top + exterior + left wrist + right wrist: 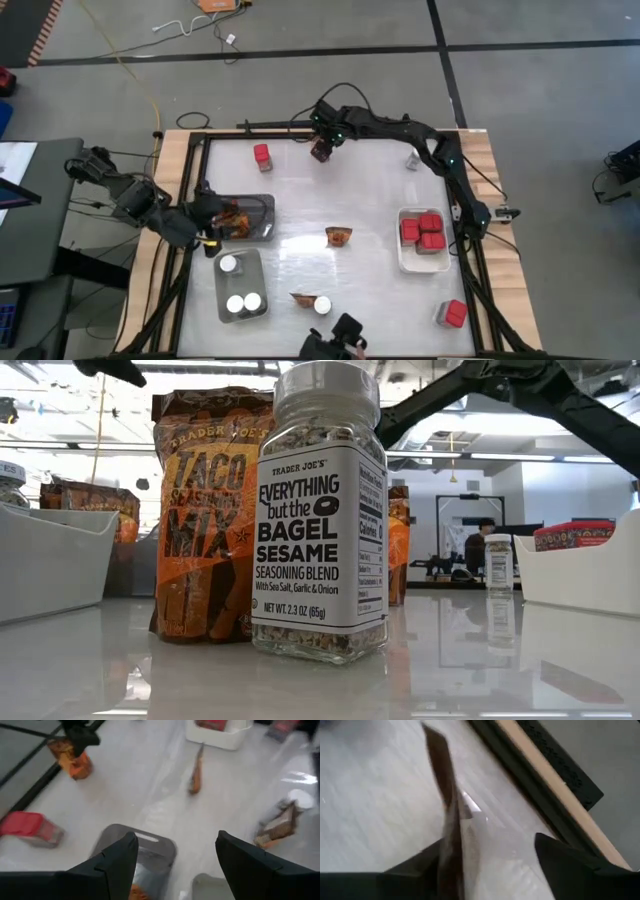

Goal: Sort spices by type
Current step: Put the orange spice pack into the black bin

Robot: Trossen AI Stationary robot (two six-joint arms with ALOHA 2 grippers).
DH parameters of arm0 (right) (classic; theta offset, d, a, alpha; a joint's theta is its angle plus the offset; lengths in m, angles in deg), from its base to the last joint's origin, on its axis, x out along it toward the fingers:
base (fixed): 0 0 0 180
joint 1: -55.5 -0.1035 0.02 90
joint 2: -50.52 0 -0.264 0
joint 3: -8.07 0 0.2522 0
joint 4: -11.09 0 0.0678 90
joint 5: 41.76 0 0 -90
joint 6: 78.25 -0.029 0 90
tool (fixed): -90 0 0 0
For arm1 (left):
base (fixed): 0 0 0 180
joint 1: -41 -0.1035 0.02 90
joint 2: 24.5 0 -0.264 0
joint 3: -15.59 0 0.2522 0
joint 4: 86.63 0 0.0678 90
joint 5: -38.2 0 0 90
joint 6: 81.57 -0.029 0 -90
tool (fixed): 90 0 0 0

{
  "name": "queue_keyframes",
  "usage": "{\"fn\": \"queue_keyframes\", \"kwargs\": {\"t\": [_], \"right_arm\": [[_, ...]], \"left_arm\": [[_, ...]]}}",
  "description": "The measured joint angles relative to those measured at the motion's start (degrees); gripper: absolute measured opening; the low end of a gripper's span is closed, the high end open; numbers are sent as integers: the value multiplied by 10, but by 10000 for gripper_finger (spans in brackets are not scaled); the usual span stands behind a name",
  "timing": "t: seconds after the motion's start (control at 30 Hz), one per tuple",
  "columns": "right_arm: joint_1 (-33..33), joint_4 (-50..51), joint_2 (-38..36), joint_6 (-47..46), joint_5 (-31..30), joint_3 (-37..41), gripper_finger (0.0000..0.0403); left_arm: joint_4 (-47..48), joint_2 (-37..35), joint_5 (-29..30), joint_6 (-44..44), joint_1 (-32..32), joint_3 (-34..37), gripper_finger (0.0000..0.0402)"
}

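— Spices (338, 236) lie scattered over our worktop (370, 190). What do we see at the far left?

— Our left claw (208, 218) hangs over the left end of the grey tray (268, 205). Its fingers (120, 860) are spread wide and we see nothing between them. The crinkled packets (232, 218) in that tray lie just beside and below the claw. It does not touch them.

— And next to that?

— A second tray (262, 275), just beside the first, holds three white-lidded jars (235, 304). Toward the far edge stands a lone red box (262, 154), well apart from both claws.

— And in the middle?

— Our right claw (322, 148) reaches to the far edge. An orange-brown packet (451, 820) stands on edge between its fingers. It lies against one finger and the other is apart from it, so we call this claw spread around the packet, not pinching it. A loose packet (338, 236) lies mid-worktop, away from both claws. At the front edge a front packet (302, 298) lies just beside a front jar (322, 305).

— And on the right?

— A white tray (402, 255) holds three red boxes (430, 221). A corner box (455, 314) sits near the front right corner. A small jar (412, 160) stands near the far right corner, beside our right arm.
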Motion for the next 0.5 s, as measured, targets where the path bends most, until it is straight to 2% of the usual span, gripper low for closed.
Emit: {"fn": "queue_keyframes", "kwargs": {"t": [0.1, 0.27, 0.37, 0.5], "right_arm": [[-11, -8, 7, 25, 0, 0, 197], [-40, -12, 5, 47, 0, 0, 32], [-61, -10, -9, 32, 0, -1, 23], [-101, -4, -36, -3, 0, -28, 18]], "left_arm": [[-37, -35, 0, -7, 11, 47, 256], [-80, -108, -4, -58, 13, 113, 256], [-89, -163, -26, -108, 13, 149, 256], [-88, -238, -56, -129, 13, 190, 256]]}}
